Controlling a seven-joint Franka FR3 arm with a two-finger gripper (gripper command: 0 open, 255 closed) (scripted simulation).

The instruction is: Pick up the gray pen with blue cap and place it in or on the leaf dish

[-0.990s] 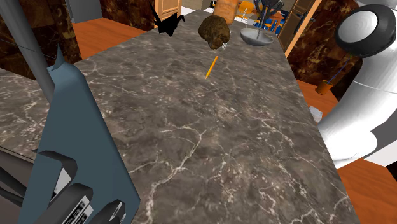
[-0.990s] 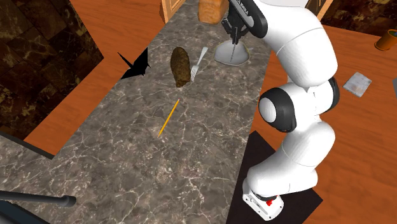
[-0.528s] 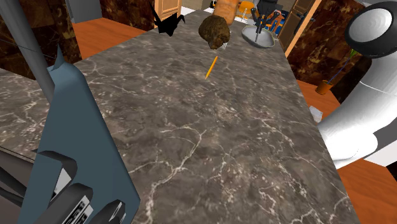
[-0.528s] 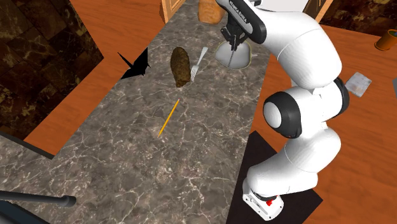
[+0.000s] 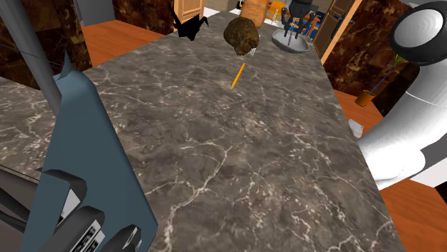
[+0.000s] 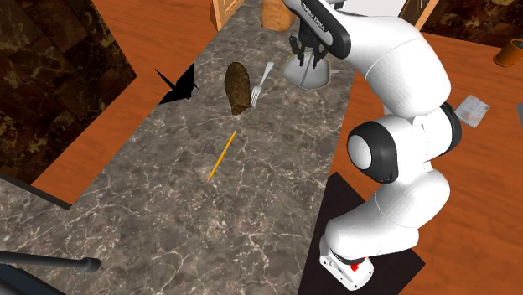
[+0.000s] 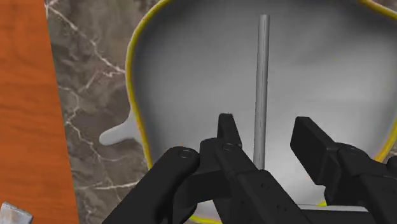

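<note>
Well, the pen (image 7: 261,76) lies inside the dish (image 7: 172,70), between the spread fingers of my hand (image 7: 266,127) and touching neither, as far as I can see. I judge it delivered. Best I rise straight off the counter (image 7: 89,95), fingers wide, so nothing drags it out.

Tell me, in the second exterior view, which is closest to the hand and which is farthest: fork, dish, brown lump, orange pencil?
1. Dish, right under the hand.
2. Fork, just beside the dish, on the view's left.
3. Brown lump, left of the fork.
4. Orange pencil, lower down, by itself.
</note>
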